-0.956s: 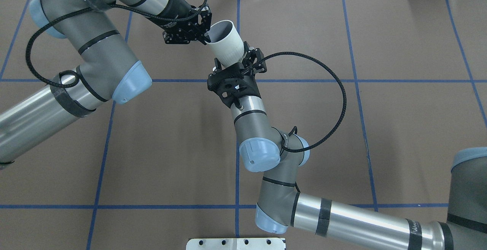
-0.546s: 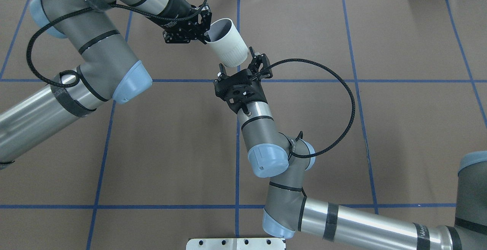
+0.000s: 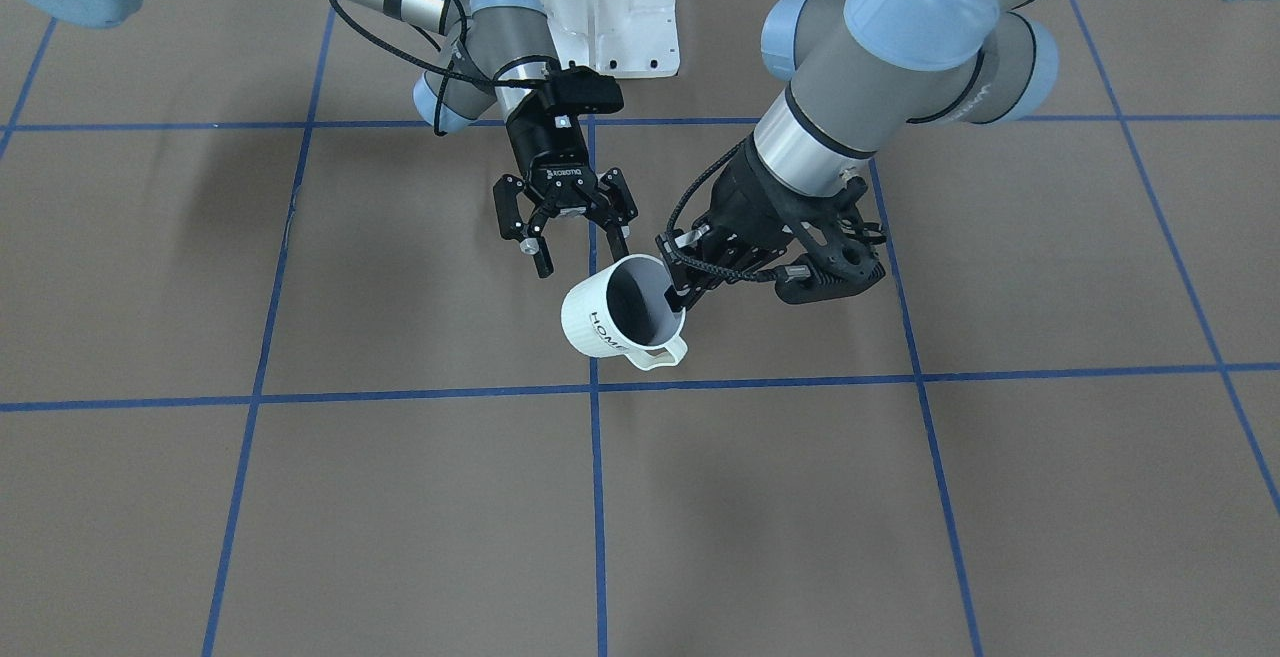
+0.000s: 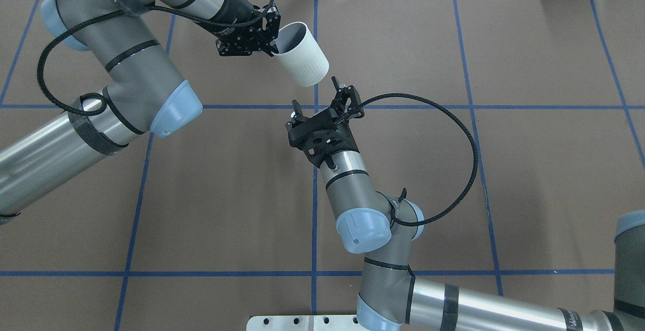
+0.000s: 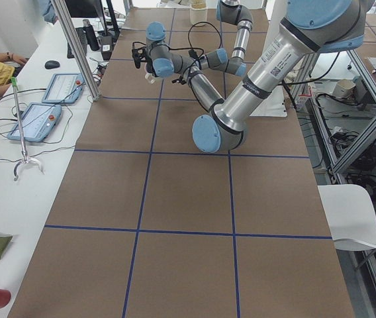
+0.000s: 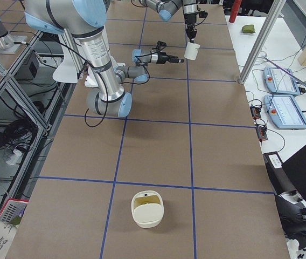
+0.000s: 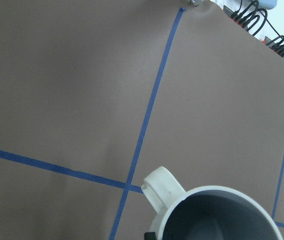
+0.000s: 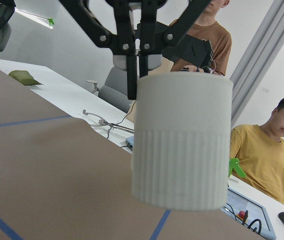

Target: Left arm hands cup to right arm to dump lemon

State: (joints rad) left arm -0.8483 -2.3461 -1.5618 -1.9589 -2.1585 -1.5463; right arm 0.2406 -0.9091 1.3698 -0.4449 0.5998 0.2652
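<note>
The off-white cup (image 3: 605, 325) with black "HOME" lettering hangs above the table. My left gripper (image 3: 678, 289) is shut on its rim, one finger inside the mouth. In the overhead view the left gripper (image 4: 272, 48) holds the cup (image 4: 302, 63) at the far centre. My right gripper (image 4: 316, 94) stands open a short way in front of the cup's base, touching nothing. The front view shows the right gripper (image 3: 577, 253) with its jaws spread beside the cup. The right wrist view faces the cup's ribbed side (image 8: 182, 150). The lemon is out of view; the cup's inside (image 7: 217, 220) looks dark grey.
Blue tape lines cross the brown table (image 4: 529, 170). A white mounting plate (image 4: 312, 322) sits at the robot's edge. An off-white container (image 6: 147, 209) with something yellowish inside stands far off at the table's right end. People (image 8: 277, 150) sit at a side table behind the cup.
My right gripper, which had its fingers around the cup's base, has drawn back towards the robot and now stands apart from it. The left gripper still holds the cup, almost unmoved.
</note>
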